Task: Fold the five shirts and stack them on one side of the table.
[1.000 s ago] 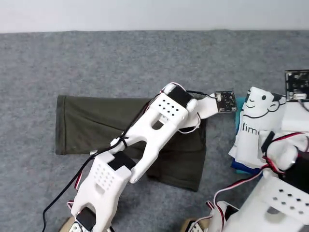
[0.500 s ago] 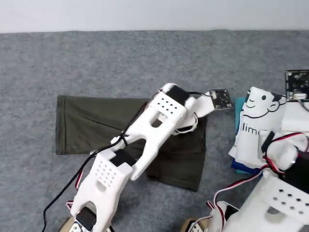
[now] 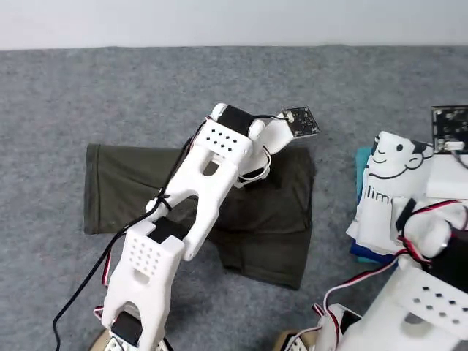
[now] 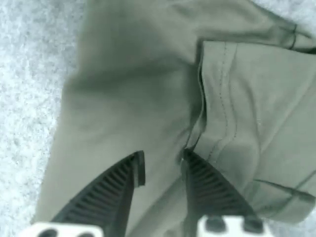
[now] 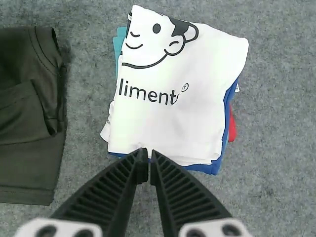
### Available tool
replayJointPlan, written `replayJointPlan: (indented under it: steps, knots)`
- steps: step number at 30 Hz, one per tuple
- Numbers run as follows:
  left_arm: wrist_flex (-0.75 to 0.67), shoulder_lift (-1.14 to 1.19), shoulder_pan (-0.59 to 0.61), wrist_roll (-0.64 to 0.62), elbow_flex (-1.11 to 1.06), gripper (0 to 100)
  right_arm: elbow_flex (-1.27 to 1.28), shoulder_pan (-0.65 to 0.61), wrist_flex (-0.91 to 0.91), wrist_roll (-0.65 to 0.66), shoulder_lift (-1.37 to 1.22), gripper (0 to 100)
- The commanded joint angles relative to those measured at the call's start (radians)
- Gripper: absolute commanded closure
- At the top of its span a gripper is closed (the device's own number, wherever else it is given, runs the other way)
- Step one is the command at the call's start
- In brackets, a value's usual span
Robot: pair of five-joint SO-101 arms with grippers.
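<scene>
Left wrist view, nearest first: left gripper (image 4: 162,162) directly over the olive shirt (image 4: 123,89), jaws apart with nothing between them. Tips close above the cloth or on it; cannot tell which. Sits right beside a hemmed edge (image 4: 201,98) folded across the shirt's body, probably lined up to pinch or press that fold. Reads as mid-fold on the last garment.

From the high view: olive shirt (image 3: 131,190) flat on the grey surface (image 3: 219,80), only partly folded. Long part stretched out away from the stack, a doubled flap at the end toward the stack, one corner jutting toward the arm bases. Not yet a tidy rectangle, hence the left arm (image 3: 212,175) stretched out over its middle.

Next to the olive shirt, off its doubled-flap end and apart from it by a strip of surface: stack of folded shirts (image 5: 173,94). White printed shirt (image 5: 163,74) on top, with teal, blue and red edges peeping out below, so seemingly four of five done. Kept to that side presumably to receive the olive shirt once folded.

Right gripper (image 5: 148,156) above the stack's edge nearest the arm bases, jaws together and gripping nothing. Parked clear of the olive shirt, by the look of it, to leave room for the fold.

Beyond the olive shirt: more grey surface, then a pale wall (image 3: 219,22).
</scene>
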State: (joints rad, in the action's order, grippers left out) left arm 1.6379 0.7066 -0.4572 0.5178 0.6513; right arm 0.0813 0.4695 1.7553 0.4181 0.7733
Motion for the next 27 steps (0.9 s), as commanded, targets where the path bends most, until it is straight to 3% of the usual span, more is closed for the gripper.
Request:
replayJointPlan:
  steps: [1, 12, 19, 27]
  knots:
    - [0.008, 0.015, 0.005, -0.005, 0.010, 91, -0.005, 0.012, 0.039, 0.000, 0.015, 97.1]
    - [0.078, 0.092, 0.041, 0.043, 0.018, 97, -0.003, 0.013, 0.039, 0.000, 0.013, 97.1]
    - [0.117, -0.043, 0.002, -0.002, 0.031, 99, -0.003, 0.010, 0.039, 0.000, 0.013, 97.1]
    - [0.057, -0.095, -0.038, -0.003, -0.179, 99, -0.003, 0.012, 0.039, 0.000, 0.013, 97.2]
